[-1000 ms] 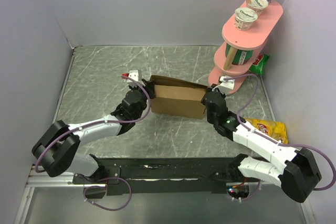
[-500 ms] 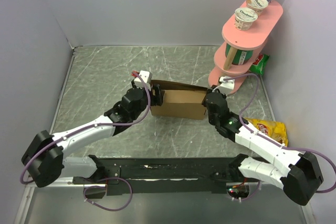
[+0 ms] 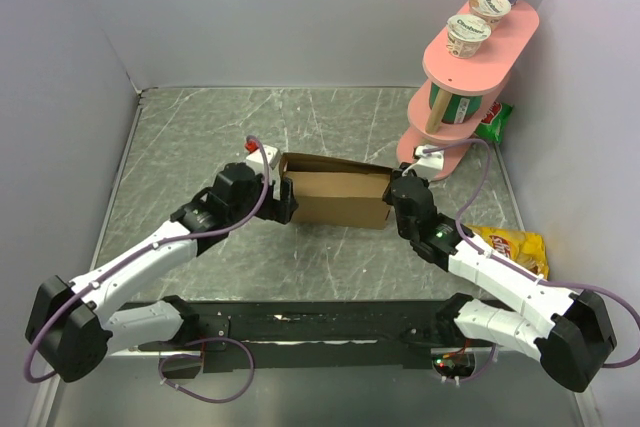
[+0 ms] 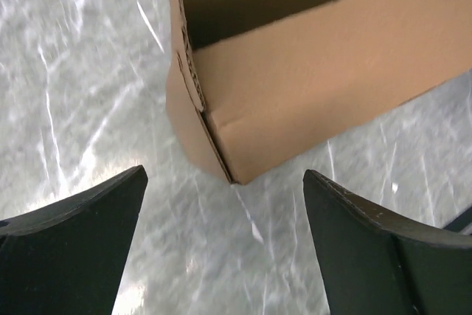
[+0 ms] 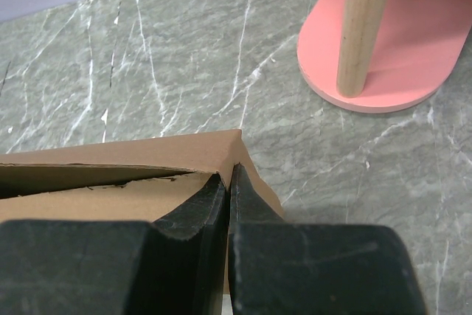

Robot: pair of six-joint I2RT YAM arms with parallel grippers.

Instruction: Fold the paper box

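Paper box [image 3: 335, 197]: held up above mid-table [image 3: 200, 137], partly formed, top open, long side facing the arm bases.
Left gripper [image 3: 283, 197]: at the box's left end, jaws spread wide. In the wrist view the near left corner [image 4: 221, 160] lies between the fingers [image 4: 88, 219], touching neither.
Right gripper [image 5: 227, 182]: fingers pinched shut on the box's right end wall [image 5: 214, 149].
Pink shelf stand [image 3: 470, 67]: just beyond the box's right end, yogurt cups [image 3: 468, 35] on top.

Legible txt: "Chobani" on the yogurt cups.
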